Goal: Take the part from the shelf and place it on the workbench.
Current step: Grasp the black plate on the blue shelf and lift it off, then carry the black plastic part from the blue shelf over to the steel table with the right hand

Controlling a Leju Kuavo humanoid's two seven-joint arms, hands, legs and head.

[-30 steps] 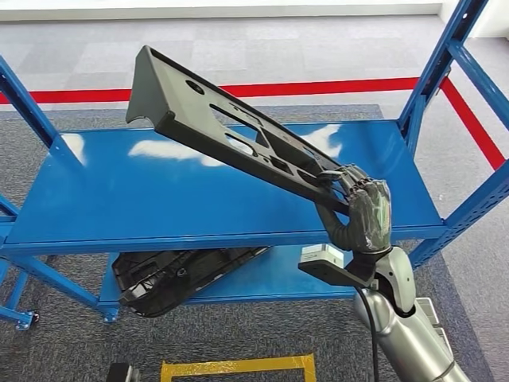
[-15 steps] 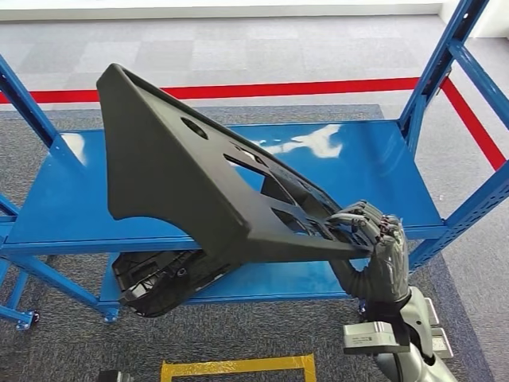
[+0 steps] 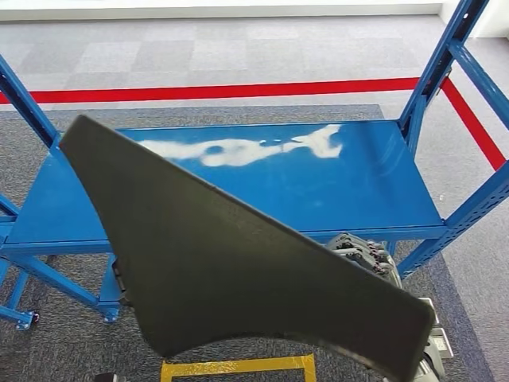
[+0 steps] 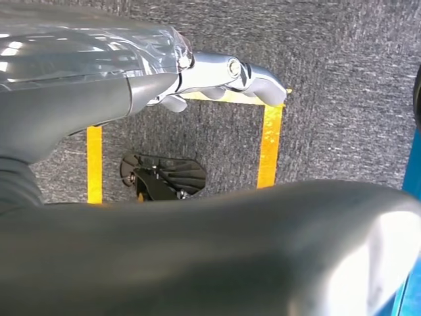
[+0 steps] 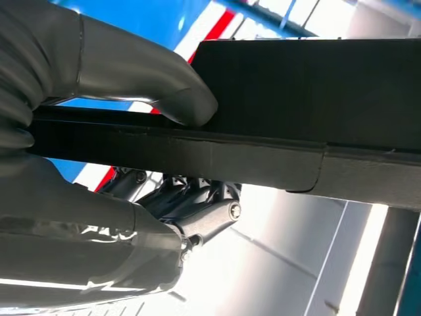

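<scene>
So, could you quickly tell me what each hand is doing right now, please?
Left hand: holds nothing, fingers extended over the carpet.
Right hand: grips the edge of the black part, thumb pressed on it.

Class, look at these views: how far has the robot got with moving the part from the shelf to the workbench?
Done: the black part is off the blue shelf. In hand: the right hand grips it by one end and holds it up close to the head camera. Left: carrying it to the workbench and setting it down.

Part (image 3: 228,270) in right robot hand (image 3: 363,253), now lower, nearer, off the shelf (image 3: 360,171).
</scene>
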